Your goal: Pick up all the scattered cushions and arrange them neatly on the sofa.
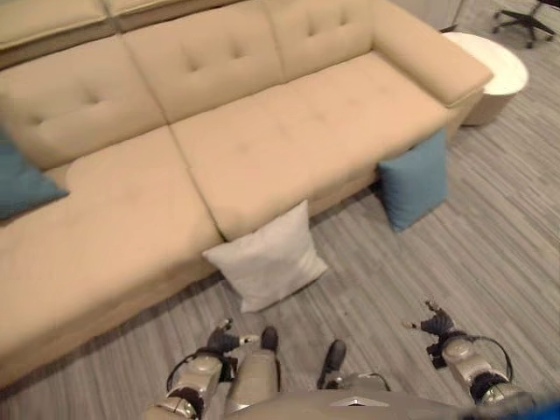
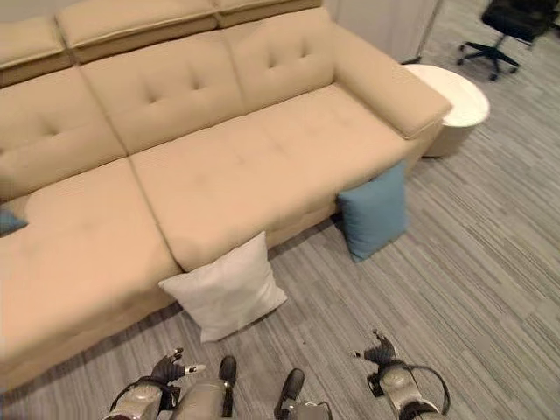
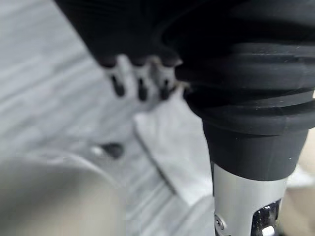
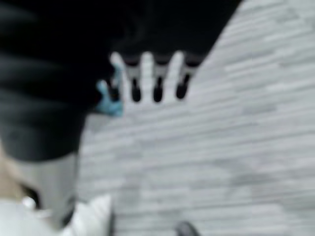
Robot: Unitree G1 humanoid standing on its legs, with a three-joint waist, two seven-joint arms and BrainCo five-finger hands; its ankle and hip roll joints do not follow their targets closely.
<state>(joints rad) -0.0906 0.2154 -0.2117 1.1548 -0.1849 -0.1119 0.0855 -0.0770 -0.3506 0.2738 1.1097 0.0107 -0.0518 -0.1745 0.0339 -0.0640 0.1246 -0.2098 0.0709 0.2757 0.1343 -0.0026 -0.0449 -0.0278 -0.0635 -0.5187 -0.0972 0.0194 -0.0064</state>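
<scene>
Right now your left hand (image 1: pixel 229 338) hangs low at the bottom left of the frame, fingers relaxed and apart, holding nothing. Your right hand (image 1: pixel 435 325) sits at the bottom right, fingers likewise loose and empty above the floor (image 1: pixel 490 236). Just above the left hand, a white cushion (image 1: pixel 265 256) leans on the sofa (image 1: pixel 289 131) front at centre. Right of it, a blue cushion (image 1: pixel 414 179) leans by the sofa's end. At the left edge, another blue cushion (image 1: pixel 19 182) lies on the seat. You see a round table (image 1: pixel 499 66) and a chair (image 1: pixel 525 16) at upper right.

Silver-grey arms, dark ribbed wrist covers, dark-tipped fingers (image 3: pixel 140 86)
</scene>
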